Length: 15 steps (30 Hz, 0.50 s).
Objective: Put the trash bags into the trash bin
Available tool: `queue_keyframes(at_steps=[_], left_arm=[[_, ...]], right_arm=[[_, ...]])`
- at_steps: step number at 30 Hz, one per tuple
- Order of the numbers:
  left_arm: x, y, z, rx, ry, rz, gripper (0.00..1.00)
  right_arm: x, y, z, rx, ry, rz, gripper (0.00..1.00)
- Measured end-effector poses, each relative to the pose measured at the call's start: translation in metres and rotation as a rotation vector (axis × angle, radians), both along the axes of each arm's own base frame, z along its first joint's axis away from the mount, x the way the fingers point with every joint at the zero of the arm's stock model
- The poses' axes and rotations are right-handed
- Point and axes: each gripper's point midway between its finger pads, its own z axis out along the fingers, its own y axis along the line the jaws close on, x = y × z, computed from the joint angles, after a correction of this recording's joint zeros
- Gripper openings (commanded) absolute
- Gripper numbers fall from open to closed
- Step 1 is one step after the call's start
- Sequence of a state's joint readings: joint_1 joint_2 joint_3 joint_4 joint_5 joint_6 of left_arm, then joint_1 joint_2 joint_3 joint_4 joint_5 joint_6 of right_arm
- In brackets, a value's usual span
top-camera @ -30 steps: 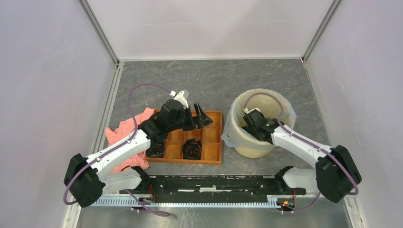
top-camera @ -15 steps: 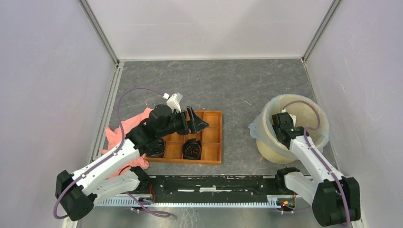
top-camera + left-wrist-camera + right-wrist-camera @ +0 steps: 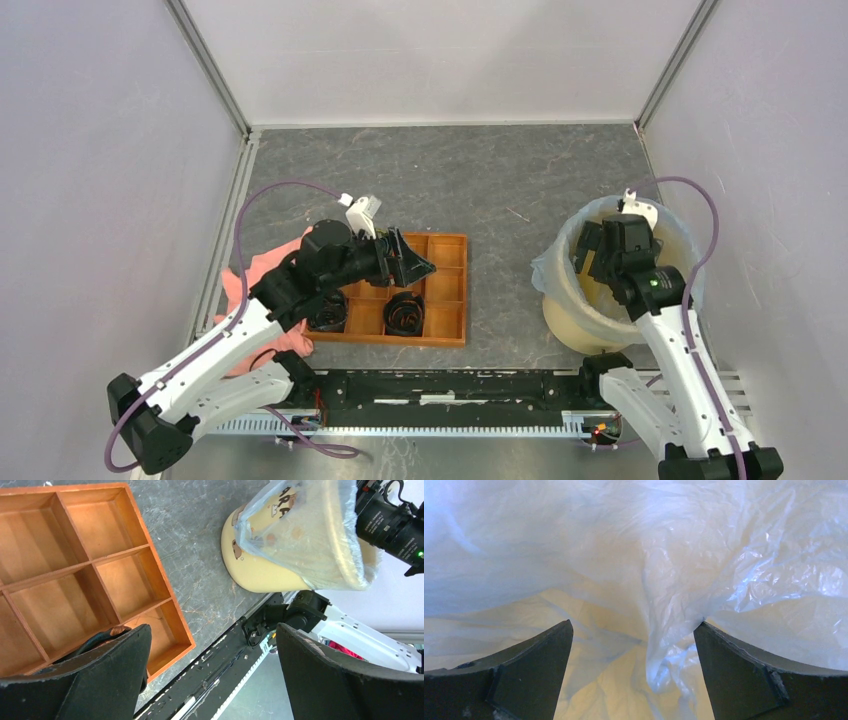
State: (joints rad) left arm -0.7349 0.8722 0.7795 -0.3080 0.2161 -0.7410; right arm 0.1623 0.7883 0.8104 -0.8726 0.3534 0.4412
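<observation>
**A:** Trash bag [image 3: 548, 272] — where is it?

**B:** In the trash bin [image 3: 585, 325], at 4 o'clock on the desk [image 3: 480, 180]. The pale-blue film lines the mouth, wraps the rim and hangs down the outside at the bin's 9 o'clock.

**A:** The right arm?

**B:** It climbs from its base at 5 o'clock, with the wrist tipped over the rim. The right claw [image 3: 603, 252] is inside the mouth. Its fingers are spread wide, with a fold of film hanging in the gap. Nothing is pinched.

**A:** And the left?

**B:** It reaches from 7 o'clock toward the centre. The left claw [image 3: 412, 258] hovers over the orange-brown tray [image 3: 466, 290], pointing toward 3 o'clock, with its jaws apart and empty. A salmon cloth [image 3: 262, 275] lies at the tray's 9 o'clock, partly under that arm.
</observation>
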Motion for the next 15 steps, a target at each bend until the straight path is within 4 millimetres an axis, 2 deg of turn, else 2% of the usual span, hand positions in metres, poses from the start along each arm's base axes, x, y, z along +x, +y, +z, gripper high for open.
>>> queue_keyframes(at_steps=[3,6,9,11,15], left_arm=[[0.001,-0.001,0.01,-0.01,-0.02,-0.005,1.0],[-0.001,0.001,0.018,-0.011,-0.033,-0.008,1.0],[-0.002,0.004,0.031,-0.011,-0.052,-0.005,1.0],[-0.002,0.006,0.044,-0.022,-0.074,-0.002,1.0],[-0.001,0.008,0.068,-0.048,-0.111,0.012,1.0]], right_arm=[[0.006,-0.001,0.021,-0.026,-0.007,0.026,0.98],[0.011,0.003,0.051,-0.027,-0.032,0.073,0.98],[0.017,0.01,0.108,-0.002,-0.174,0.116,0.98],[0.013,0.014,0.129,0.019,-0.244,0.144,0.98],[0.001,0.022,0.141,0.045,-0.288,0.203,0.98]])
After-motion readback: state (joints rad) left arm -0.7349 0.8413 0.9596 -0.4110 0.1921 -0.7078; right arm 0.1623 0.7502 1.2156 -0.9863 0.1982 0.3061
